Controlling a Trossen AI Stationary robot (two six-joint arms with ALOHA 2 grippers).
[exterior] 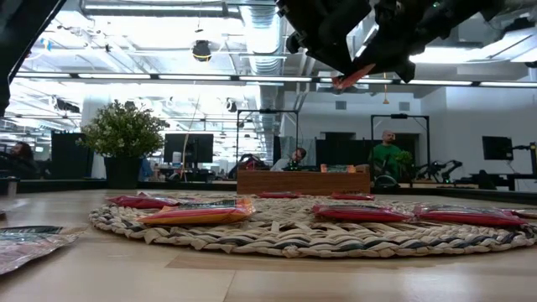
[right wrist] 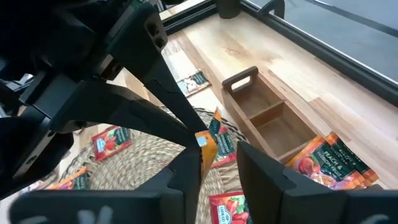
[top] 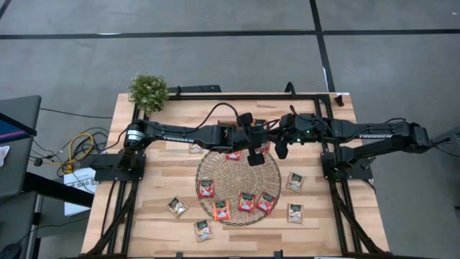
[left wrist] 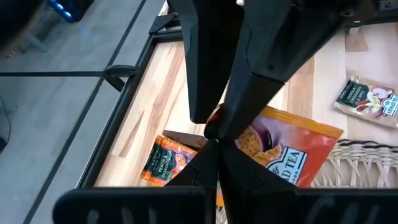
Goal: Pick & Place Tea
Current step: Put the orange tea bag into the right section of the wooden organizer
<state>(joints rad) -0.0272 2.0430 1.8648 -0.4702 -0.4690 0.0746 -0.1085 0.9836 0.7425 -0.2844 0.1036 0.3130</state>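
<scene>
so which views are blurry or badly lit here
Low view: bright ceiling lights silhouette the arms overhead, and the round woven straw mat blurs at the front. Left wrist view: the dark near fingers are soft. High view: evenly lit.

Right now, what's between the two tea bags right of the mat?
Only bare table between the upper tea bag and the lower one, high view.

Tea sachets [top: 246, 202]: small flat squares, red-orange with a pale centre mark, or whitish with dark green print. Four red-orange ones lie flat in a row on the near half of the round mat [top: 238, 185]; another lies at its far edge. Whitish ones lie scattered flat on the table [top: 158, 183] around it. One orange sachet [left wrist: 283, 149] hangs tilted above the mat, pinched at an edge.
</scene>
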